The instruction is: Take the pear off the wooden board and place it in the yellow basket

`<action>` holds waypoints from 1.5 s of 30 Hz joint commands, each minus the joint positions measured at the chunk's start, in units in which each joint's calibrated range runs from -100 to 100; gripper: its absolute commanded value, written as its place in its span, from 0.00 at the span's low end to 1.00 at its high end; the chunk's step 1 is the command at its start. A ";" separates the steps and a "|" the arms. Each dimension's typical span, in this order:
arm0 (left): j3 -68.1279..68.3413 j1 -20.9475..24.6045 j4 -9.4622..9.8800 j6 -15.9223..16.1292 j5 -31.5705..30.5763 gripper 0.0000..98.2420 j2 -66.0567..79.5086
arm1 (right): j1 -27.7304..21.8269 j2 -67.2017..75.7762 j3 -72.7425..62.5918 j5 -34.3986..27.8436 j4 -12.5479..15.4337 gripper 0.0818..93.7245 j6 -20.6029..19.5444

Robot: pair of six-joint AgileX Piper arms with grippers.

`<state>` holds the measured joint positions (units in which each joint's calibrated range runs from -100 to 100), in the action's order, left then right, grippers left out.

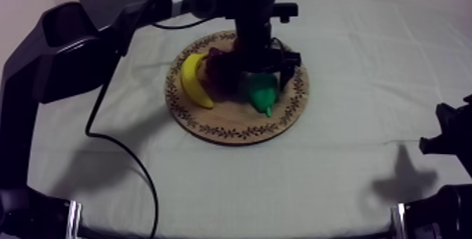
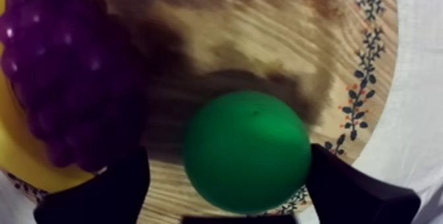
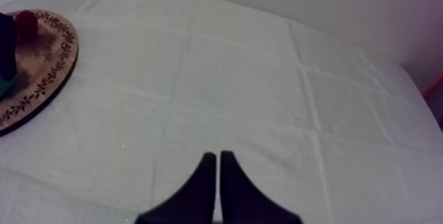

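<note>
1. The pear lies on the wooden board, directly under our left claw and between its two fingers.
2. We see the left claw spread and pinching nothing. One finger is right at the pear's side, and the other stands a little clear of it, with bare wood showing in the gap.
3. From above, our left arm reaches over the board with the claw pointing down, and the pear's narrow end pokes out from under the claw.
4. The bunch of grapes sits just beside the claw, on the side of the finger that stands clear. The banana lies beyond the grapes, farther from the claw and close against them.
5. A small red fruit sits on the board near its rim, close to the left claw.
6. Our right claw is pressed together into a narrow wedge and holds nothing. It hangs low over the worktop, and the board is well apart from it.
</note>
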<state>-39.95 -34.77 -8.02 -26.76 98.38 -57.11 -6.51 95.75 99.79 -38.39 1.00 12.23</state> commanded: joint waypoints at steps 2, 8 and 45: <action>-0.78 0.00 0.00 0.09 0.20 0.85 -0.57 | 0.00 0.01 -0.01 0.00 0.00 0.00 0.00; -2.61 -0.38 0.15 0.53 0.80 0.70 -1.68 | 0.00 0.01 -0.01 0.00 0.00 0.00 0.00; 11.57 10.17 13.90 -2.01 1.46 0.43 43.42 | 0.00 0.01 -0.01 0.00 0.00 0.00 0.00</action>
<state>-29.13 -26.12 5.13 -29.04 100.02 -17.02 -6.51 95.75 99.79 -38.39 1.00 12.16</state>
